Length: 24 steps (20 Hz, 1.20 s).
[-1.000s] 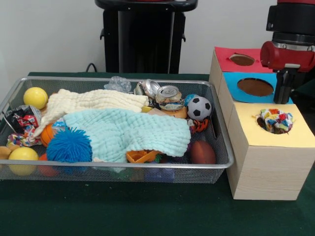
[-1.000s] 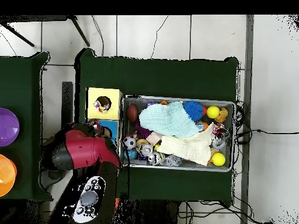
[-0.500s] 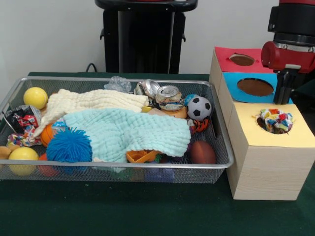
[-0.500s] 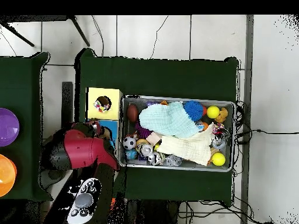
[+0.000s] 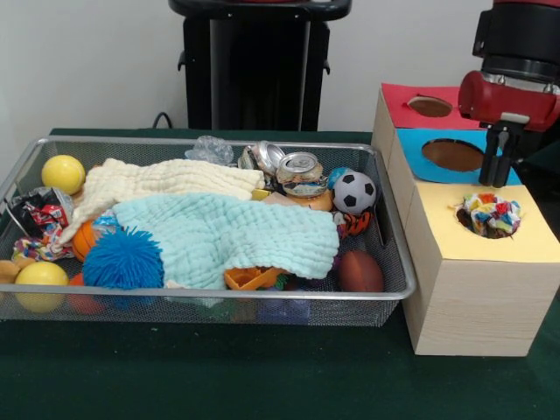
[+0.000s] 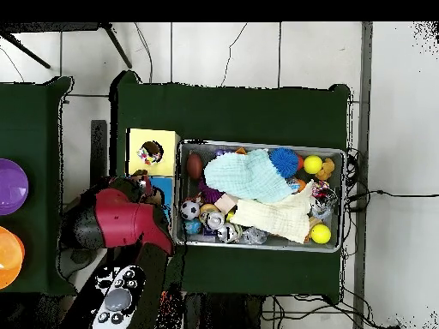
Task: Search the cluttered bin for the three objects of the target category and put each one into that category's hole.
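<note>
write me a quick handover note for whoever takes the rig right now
Gripper: closed and empty, hanging over the blue box, just behind the yellow box.
Done: one knotted cloth toy sits in the yellow box's hole.
Bin: another knotted cloth toy shows at its left end by the yellow ball. No third one is visible; it may lie under the mint cloth or cream cloth.
Left: two toys to find and drop in the same hole.

Red rounded wrist housing (image 5: pixel 510 94) beneath a black cylindrical segment, ending in a black claw (image 5: pixel 500 157).
</note>
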### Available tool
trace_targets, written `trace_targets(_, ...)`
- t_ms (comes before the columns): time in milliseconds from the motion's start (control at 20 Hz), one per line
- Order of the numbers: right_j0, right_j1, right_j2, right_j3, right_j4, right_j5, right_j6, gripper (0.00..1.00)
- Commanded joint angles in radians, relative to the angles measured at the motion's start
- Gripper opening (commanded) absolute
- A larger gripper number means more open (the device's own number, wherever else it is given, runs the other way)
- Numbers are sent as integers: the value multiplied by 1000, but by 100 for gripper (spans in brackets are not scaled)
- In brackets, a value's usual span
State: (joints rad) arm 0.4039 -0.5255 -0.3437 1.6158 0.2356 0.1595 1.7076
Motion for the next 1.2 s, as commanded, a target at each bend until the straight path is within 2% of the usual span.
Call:
trace_targets(50,-12,44,-26,-51,74,-102,271,0)
trace_targets(600,19,78,-62,-79,145,-98,254,0)
trace_targets(900,14,125,-47,-70,139,-112,223,0)
trace_targets(1200,6,138,-31,-61,120,-122,207,0)
